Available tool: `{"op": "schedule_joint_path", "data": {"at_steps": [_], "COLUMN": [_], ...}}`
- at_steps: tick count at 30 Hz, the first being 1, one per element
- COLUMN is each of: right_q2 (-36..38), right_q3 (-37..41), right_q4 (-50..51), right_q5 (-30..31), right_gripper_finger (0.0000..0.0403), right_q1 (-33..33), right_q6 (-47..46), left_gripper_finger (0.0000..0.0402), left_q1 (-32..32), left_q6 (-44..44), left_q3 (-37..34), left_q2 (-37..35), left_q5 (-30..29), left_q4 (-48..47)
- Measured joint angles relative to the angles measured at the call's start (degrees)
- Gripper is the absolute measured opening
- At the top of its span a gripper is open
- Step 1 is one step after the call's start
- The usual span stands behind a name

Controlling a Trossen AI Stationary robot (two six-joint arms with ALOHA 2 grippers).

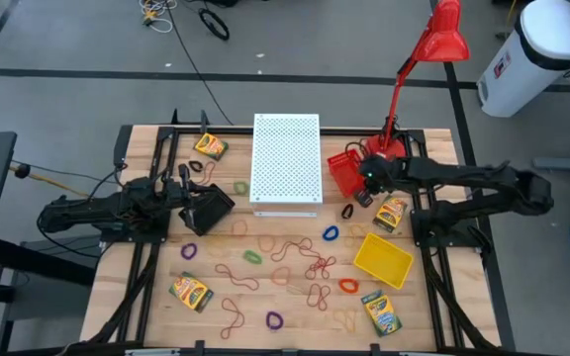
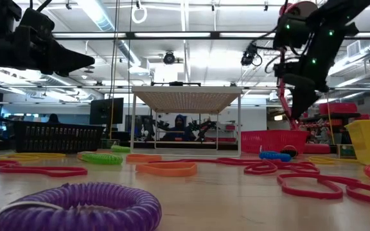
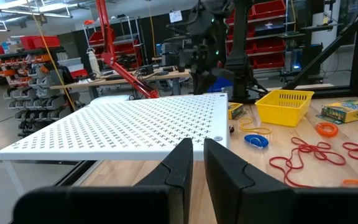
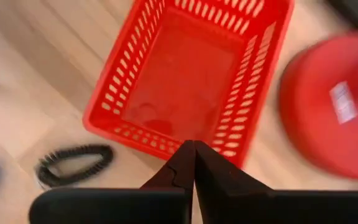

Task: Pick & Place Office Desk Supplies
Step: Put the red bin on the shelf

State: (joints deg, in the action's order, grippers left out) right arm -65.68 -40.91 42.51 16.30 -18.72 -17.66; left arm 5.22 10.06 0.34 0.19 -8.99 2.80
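Several yellow-and-green crayon boxes lie flat on the wooden table, one [image 1: 391,214] beside my right arm. Thin reddish rubber bands [image 1: 300,259] lie spread over the middle. Small elastic loops lie about them: blue [image 1: 331,234], black [image 1: 347,210], orange [image 1: 348,286], purple [image 1: 188,251]. My right gripper [image 1: 368,190] is shut and empty. It points steeply down, hanging over the near wall of the red basket [image 4: 191,74], with the black loop [image 4: 73,163] beside it. My left gripper [image 3: 197,163] waits level at the table's left, empty, with a narrow gap between its fingers.
A white perforated board [image 1: 286,163] stands on legs at the middle far side. The red lamp's base [image 4: 334,106] sits right beside the red basket. A yellow basket [image 1: 382,259] stands at the near right. Black frame rails run along both table sides.
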Motion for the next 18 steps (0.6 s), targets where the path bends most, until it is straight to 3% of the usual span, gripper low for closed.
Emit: {"op": "schedule_joint_path", "data": {"at_steps": [7, 18], "right_q2": [-3.3, -11.4], "right_q3": [-2.0, -1.7], "right_q4": [0.6, -0.9], "right_q5": [-0.2, 1.9], "right_gripper_finger": [0.0075, 0.0136], "right_q1": [3.2, 3.6], "right_q6": [14.8, 26.7], "left_gripper_finger": [0.005, 0.005], "left_q1": [0.0, 0.0], "left_q6": [0.0, 0.0], "left_q3": [0.0, 0.0], "left_q2": [0.0, 0.0], "left_q5": [0.0, 0.0], "left_q4": [0.0, 0.0]}}
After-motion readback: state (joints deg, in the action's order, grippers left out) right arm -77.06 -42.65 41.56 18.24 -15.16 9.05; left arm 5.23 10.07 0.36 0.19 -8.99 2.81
